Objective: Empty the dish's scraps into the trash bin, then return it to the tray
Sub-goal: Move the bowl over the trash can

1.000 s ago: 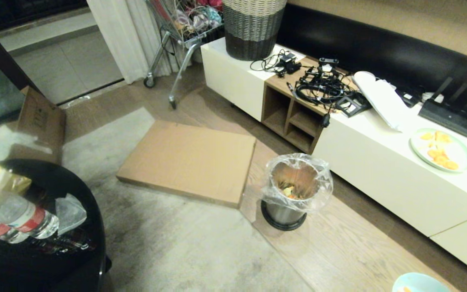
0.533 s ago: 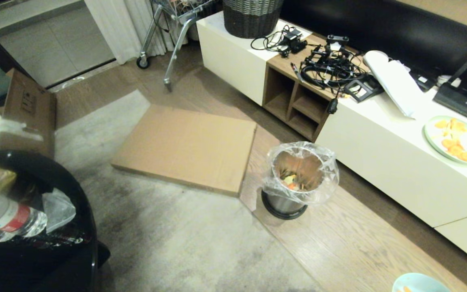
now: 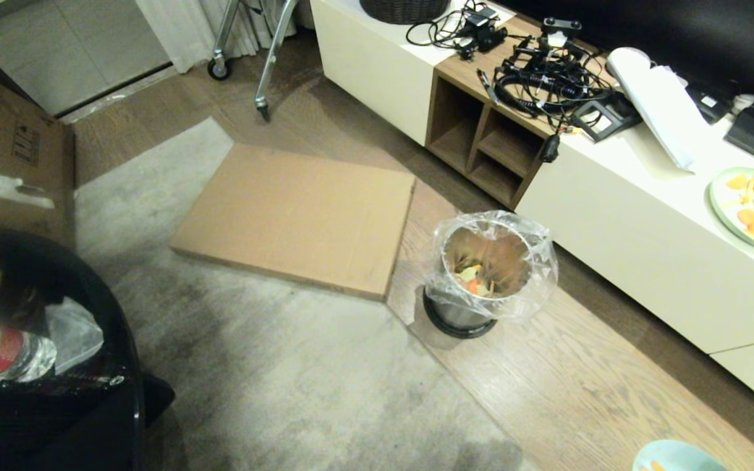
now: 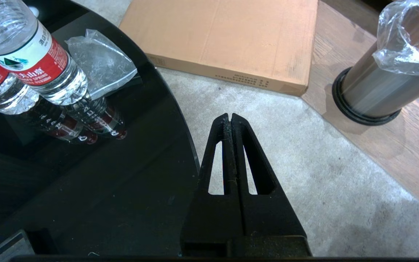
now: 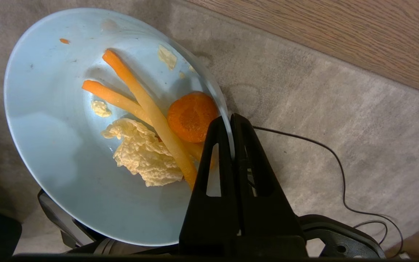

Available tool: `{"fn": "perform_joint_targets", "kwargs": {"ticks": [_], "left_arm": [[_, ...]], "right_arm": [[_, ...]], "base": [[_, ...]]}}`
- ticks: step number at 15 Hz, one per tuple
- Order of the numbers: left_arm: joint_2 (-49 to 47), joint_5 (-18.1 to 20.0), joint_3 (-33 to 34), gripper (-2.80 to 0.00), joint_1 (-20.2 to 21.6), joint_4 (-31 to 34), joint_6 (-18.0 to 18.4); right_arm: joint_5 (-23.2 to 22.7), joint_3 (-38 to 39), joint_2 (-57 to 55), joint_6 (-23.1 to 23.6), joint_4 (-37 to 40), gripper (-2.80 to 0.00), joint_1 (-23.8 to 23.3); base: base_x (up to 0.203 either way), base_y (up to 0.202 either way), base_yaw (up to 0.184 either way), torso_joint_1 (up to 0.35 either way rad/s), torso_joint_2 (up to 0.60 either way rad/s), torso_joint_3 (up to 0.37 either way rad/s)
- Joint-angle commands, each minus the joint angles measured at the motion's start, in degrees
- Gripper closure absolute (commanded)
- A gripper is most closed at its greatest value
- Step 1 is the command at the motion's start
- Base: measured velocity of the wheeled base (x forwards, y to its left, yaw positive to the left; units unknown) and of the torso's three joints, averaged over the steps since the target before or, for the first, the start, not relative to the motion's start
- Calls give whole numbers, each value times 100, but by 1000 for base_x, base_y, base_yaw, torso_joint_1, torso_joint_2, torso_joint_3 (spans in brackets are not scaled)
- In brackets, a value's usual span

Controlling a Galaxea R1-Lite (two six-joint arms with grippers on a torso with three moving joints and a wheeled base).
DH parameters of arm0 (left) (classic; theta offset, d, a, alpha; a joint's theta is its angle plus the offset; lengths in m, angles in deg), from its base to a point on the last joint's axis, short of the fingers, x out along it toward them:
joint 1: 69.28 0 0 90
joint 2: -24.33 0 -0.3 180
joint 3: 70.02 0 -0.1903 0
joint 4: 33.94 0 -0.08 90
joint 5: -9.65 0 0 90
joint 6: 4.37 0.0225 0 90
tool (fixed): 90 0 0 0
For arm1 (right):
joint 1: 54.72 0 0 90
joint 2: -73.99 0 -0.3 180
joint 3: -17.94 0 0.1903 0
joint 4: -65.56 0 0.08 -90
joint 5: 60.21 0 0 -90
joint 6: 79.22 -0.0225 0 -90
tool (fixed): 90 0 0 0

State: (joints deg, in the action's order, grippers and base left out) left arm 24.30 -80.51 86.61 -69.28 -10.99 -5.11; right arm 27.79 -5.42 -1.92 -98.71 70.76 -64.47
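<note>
My right gripper (image 5: 230, 120) is shut on the rim of the dish (image 5: 49, 120), a pale bluish bowl held over grey carpet. The scraps (image 5: 151, 123) lie inside it: a carrot slice, orange-yellow strips and a pale crinkled leaf. Only the dish's edge (image 3: 675, 454) shows at the head view's bottom right. The trash bin (image 3: 455, 313), steel with a clear liner, stands on the wooden floor ahead and holds some scraps. My left gripper (image 4: 230, 117) is shut and empty, parked beside a black table with the trash bin (image 4: 376, 94) off to its side. The tray is out of view.
A flat cardboard sheet (image 3: 298, 216) lies on the floor left of the bin. Behind the bin runs a low white cabinet (image 3: 645, 261) with a pale-green plate (image 3: 753, 209) and tangled cables (image 3: 540, 78). The black glass table (image 4: 86, 189) holds water bottles (image 4: 31, 62).
The whole head view has shifted upward in the picture as the camera tilted down. The bin, the dish edge and both grippers keep their places.
</note>
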Motion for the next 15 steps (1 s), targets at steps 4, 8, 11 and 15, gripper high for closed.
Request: {"fn": "perform_joint_targets", "kwargs": {"ticks": [4,8,11,15], "left_arm": [[2,-11,0,0,0,-2,-5],[2,-28,0,0,0,-11,4],[2,-28,0,0,0,-11,-5],[2,-28,0,0,0,-11,-5]], "right_arm": [[7,0,24,-9,7,0,0],[7,0,32,-2,-28,0,0],[15,0,33,-1,-55,0,-1],[15,0,125,86,-28,0,0]], "base": [[0,0,0,0,0,0],[0,0,0,0,0,0],[0,0,0,0,0,0],[0,0,0,0,0,0]]}}
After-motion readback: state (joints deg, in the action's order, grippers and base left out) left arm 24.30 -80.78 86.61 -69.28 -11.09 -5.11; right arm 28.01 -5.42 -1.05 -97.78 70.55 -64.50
